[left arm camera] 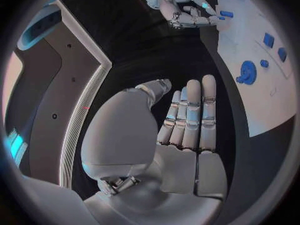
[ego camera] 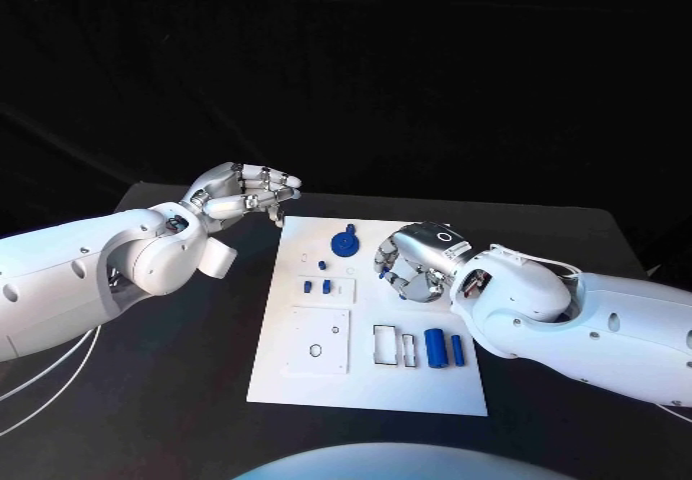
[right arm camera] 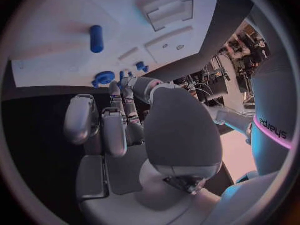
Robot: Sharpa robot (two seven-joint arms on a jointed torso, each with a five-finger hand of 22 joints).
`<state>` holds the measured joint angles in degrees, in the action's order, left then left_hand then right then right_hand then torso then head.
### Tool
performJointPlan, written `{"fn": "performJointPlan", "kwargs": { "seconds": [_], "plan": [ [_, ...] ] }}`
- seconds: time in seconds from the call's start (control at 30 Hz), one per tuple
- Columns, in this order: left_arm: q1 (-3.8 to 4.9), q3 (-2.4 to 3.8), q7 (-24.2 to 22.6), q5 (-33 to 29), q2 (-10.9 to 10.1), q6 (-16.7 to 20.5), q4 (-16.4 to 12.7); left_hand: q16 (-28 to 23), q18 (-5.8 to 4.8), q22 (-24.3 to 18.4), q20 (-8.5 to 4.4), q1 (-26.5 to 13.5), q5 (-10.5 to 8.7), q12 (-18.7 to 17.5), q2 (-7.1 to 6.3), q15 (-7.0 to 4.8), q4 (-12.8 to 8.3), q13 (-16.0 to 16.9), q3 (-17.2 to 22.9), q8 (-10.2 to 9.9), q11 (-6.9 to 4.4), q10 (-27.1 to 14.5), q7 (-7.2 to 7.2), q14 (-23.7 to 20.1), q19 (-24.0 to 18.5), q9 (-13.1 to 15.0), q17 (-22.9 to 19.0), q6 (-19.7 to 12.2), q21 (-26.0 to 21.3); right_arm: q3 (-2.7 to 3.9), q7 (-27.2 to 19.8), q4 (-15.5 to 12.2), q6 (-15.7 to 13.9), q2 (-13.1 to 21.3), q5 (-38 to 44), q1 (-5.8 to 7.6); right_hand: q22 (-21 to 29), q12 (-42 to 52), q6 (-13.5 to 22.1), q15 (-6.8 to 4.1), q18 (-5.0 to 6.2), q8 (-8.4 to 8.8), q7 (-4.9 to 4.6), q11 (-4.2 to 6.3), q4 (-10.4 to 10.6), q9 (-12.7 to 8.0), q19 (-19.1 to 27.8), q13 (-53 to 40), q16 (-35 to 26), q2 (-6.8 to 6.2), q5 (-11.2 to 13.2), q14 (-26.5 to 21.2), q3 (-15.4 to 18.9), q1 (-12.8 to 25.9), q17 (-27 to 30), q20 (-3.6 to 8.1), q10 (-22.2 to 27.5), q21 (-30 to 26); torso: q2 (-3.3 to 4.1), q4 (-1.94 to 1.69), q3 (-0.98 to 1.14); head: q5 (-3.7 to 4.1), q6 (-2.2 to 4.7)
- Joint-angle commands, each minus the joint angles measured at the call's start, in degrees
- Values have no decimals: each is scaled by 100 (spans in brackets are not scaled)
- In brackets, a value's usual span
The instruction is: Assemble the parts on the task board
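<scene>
The blue pegs (ego camera: 444, 348) on the white board (ego camera: 296, 385) look small, rigid, light and slick; pinch one mid-length. Left hand (ego camera: 245, 192) is empty with fingers apart; right hand (ego camera: 410, 262) is curled, contents unclear.

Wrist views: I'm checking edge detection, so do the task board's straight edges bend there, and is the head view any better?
Left wrist view: the task board edge bows beside the left hand. Right wrist view: the board's edge curves past the right hand. Head view: its edges run straight, bright against the black table.
</scene>
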<state>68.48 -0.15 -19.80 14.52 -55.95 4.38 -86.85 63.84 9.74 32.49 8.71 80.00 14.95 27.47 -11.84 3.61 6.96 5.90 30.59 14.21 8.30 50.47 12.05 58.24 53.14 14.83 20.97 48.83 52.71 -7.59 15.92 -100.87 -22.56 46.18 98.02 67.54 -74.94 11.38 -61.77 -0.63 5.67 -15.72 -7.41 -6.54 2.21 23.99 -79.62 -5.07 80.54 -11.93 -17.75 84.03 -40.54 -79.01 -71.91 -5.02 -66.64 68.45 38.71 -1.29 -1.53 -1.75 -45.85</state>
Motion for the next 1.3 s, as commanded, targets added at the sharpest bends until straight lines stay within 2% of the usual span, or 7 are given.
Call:
{"fn": "performJointPlan", "kwargs": {
  "seconds": [0.03,0.17,0.23,0.47,0.67,1.1,1.3],
  "plan": [
    [3,4,-58,-35,63,34,55,-34,83,-9,23,32,24,-12,13,10,-45,-9,4,25,-2,-31,-7,-46,29,-7,-6,-28,-27,1,-42,-17,8,-154,-1,-38,-398,7,-26,-31,-78,-18,1,295,-43,10,-16,-6,20,24,-19,232,-9,16,1,9,-333,-14,-40,-27,-16,-110,-40],
    [3,3,-68,-109,142,135,122,-35,83,-11,24,23,22,-12,13,12,-39,-10,0,27,0,-35,-5,-46,30,-7,-6,-29,-29,-3,-74,14,38,-418,67,-129,-393,2,-20,-32,-75,-16,0,295,-51,13,-11,-6,19,28,-20,232,-17,18,5,10,-333,-25,-71,-43,-29,-174,-67],
    [3,3,-67,-133,173,170,145,-35,83,-11,24,23,22,-12,13,12,-39,-10,0,27,0,-35,-5,-46,30,-7,-6,-29,-29,-9,-98,48,56,-560,105,-207,-393,2,-20,-32,-75,-16,0,295,-51,13,-11,-6,19,28,-20,232,-17,18,5,10,-333,-25,-93,-33,-32,-226,-73],
    [3,2,-59,-163,252,217,183,-37,82,-13,27,13,21,-13,12,15,-33,-12,-4,26,4,-45,-2,-46,29,-9,-7,-37,-33,-25,-165,171,67,-809,148,-454,-385,-6,-11,-32,-70,-13,-3,293,-61,16,-2,-6,17,35,-21,231,-27,22,9,11,-332,-44,-100,-41,-46,-367,-131],
    [4,2,-21,-183,304,183,198,-38,80,-21,34,-21,17,-15,10,23,-11,-15,-19,25,10,-65,4,-45,29,-12,-7,-51,-43,-42,-220,263,77,-946,113,-607,-384,-11,-5,-31,-69,-12,-5,292,-68,19,1,-7,18,38,-21,231,-33,25,8,12,-331,-50,-94,-36,-41,-437,-183],
    [8,1,22,-190,322,160,202,-38,80,-30,42,-54,12,-12,4,30,11,-17,-37,27,14,-81,6,-44,28,-14,-6,-62,-57,-65,-250,404,185,-1059,90,-731,-382,-14,0,-31,-68,-10,-7,291,-74,21,3,-8,17,41,-21,231,-37,27,11,12,-331,-54,-90,-46,-41,-499,-291],
    [9,1,39,-173,305,152,195,-38,80,-30,42,-54,12,-12,4,30,11,-17,-37,27,14,-81,6,-44,28,-14,-6,-62,-57,-74,-250,428,233,-1043,87,-738,-382,-14,0,-31,-68,-10,-7,291,-74,21,3,-8,17,41,-21,231,-37,27,11,12,-331,-54,-87,-23,-35,-513,-309]
  ]
}}
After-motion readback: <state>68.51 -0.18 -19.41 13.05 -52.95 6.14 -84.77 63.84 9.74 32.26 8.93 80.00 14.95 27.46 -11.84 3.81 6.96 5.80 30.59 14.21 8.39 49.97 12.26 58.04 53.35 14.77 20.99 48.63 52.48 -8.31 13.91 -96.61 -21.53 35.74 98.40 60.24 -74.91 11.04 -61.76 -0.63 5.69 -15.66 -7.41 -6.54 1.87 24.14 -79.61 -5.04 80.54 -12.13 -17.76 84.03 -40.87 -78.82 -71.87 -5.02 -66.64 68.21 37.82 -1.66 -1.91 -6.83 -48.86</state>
